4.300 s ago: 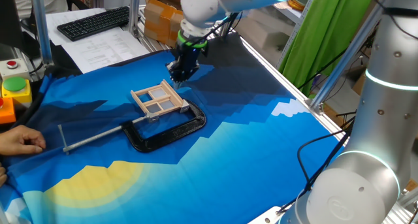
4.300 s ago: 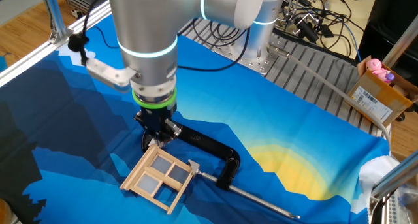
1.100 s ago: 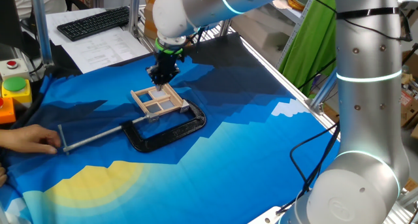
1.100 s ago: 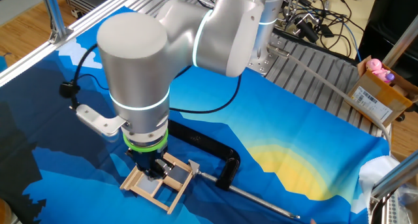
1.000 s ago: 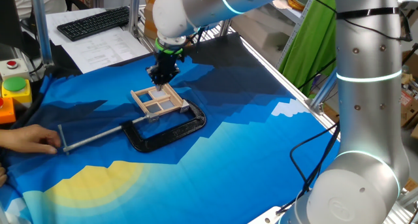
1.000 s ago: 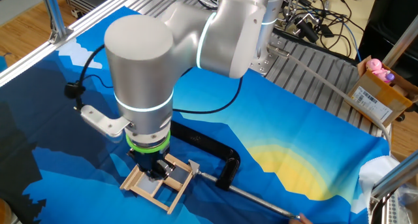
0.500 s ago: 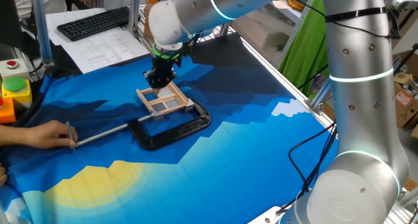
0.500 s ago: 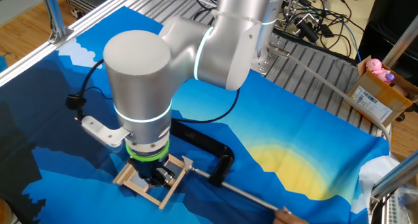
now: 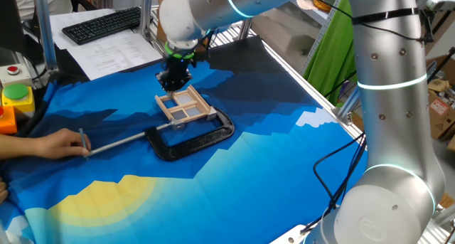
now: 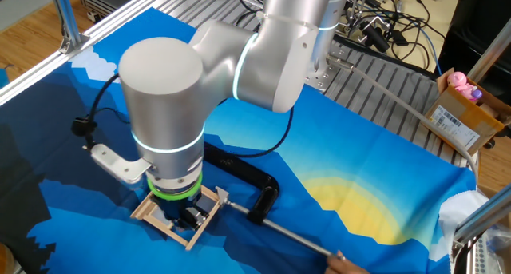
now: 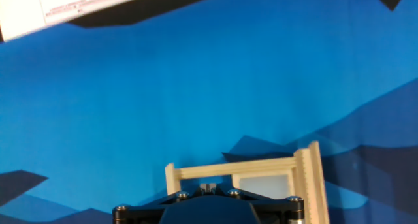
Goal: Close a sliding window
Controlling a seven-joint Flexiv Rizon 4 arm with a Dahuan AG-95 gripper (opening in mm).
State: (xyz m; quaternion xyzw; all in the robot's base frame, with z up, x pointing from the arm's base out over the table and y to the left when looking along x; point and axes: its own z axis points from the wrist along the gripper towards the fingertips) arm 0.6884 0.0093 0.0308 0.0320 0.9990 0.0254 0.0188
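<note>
One human hand [image 9: 46,143] sits at the far left of the one fixed view, gripping the end of the metal rod [image 9: 117,142] that runs rightward into the black C-clamp [image 9: 190,137]; my guess is the person is steadying the clamp so the model cannot skid across the blue cloth of the desk [image 9: 270,166]. Next to the right, the clamp pinches the near edge of the sliding window [image 9: 185,107], which lies flat on the cloth, its tan frame and cross bars facing up. That hold looks meant to keep the frame fixed while only the sash moves. Directly over the far end of the window hangs the gripper [image 9: 173,81], pointing straight down, tips at or just inside the frame, likely pressing on the sash to slide it. In the other fixed view the arm's big wrist covers most of the window [image 10: 172,220], and the hand view shows only the frame's far corner [image 11: 307,168], but I can tell that the gripper is closed
</note>
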